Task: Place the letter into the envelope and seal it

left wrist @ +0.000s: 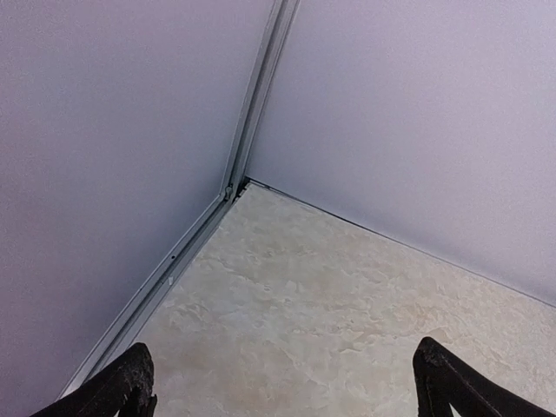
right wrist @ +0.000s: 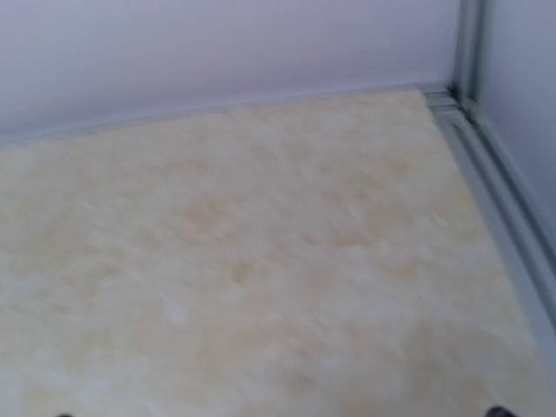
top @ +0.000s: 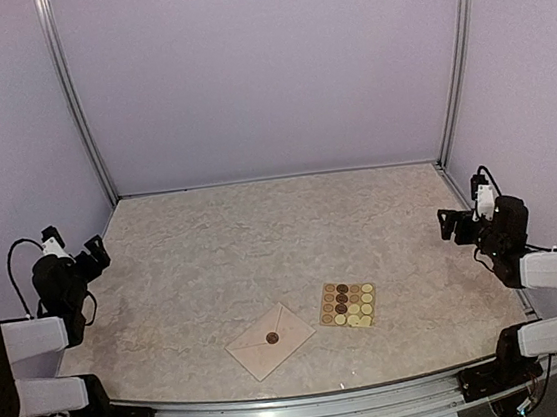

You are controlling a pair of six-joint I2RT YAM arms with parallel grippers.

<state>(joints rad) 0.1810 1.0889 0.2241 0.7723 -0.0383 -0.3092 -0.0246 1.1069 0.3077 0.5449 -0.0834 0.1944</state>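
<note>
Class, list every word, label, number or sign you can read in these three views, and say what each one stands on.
Nothing can be read in any view.
Envelope: plain paper with no writing; the round brown sticker on its flap is too small to read.
Sticker card: rows of brown and yellow rounds; any print is too small to read.
Table and walls: no writing or signs.

No legible text, sticker card perhaps too small
</note>
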